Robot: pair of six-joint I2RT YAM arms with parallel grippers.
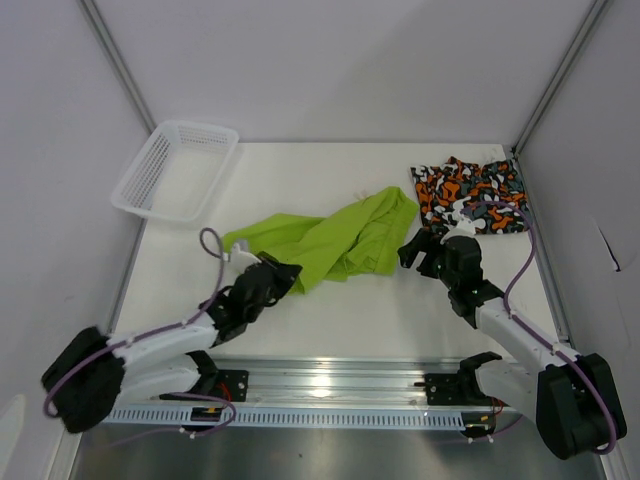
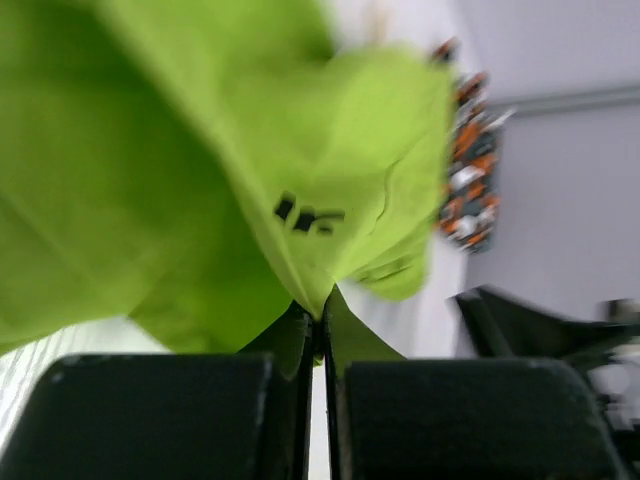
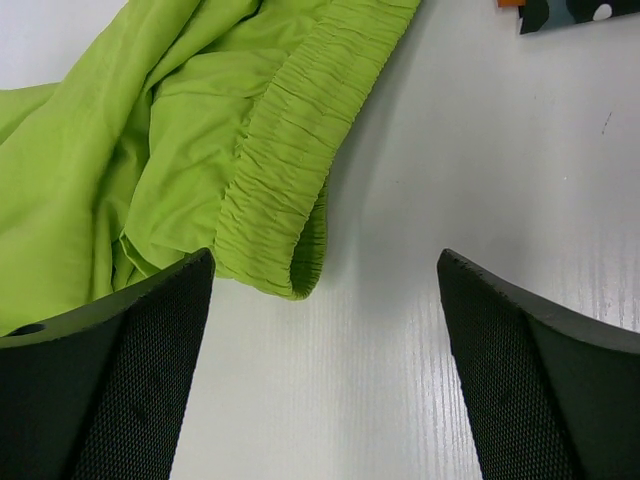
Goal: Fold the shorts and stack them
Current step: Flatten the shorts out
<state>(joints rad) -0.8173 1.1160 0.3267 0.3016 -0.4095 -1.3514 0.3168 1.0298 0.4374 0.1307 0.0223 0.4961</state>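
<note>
The lime green shorts [image 1: 330,238] lie crumpled across the middle of the table. My left gripper [image 1: 285,275] is shut on their near left edge, and the left wrist view shows green fabric [image 2: 200,150] pinched between the closed jaws of that gripper [image 2: 322,315]. My right gripper [image 1: 420,250] is open just right of the shorts. In its wrist view the elastic waistband [image 3: 280,170] ends between the spread fingers of the gripper [image 3: 325,262], touching neither. The camo shorts [image 1: 468,195] lie folded flat at the back right, blurred in the left wrist view [image 2: 465,160].
A white mesh basket [image 1: 175,170] stands at the back left corner. White walls close in the table on three sides. A metal rail [image 1: 320,395] with both arm bases runs along the near edge.
</note>
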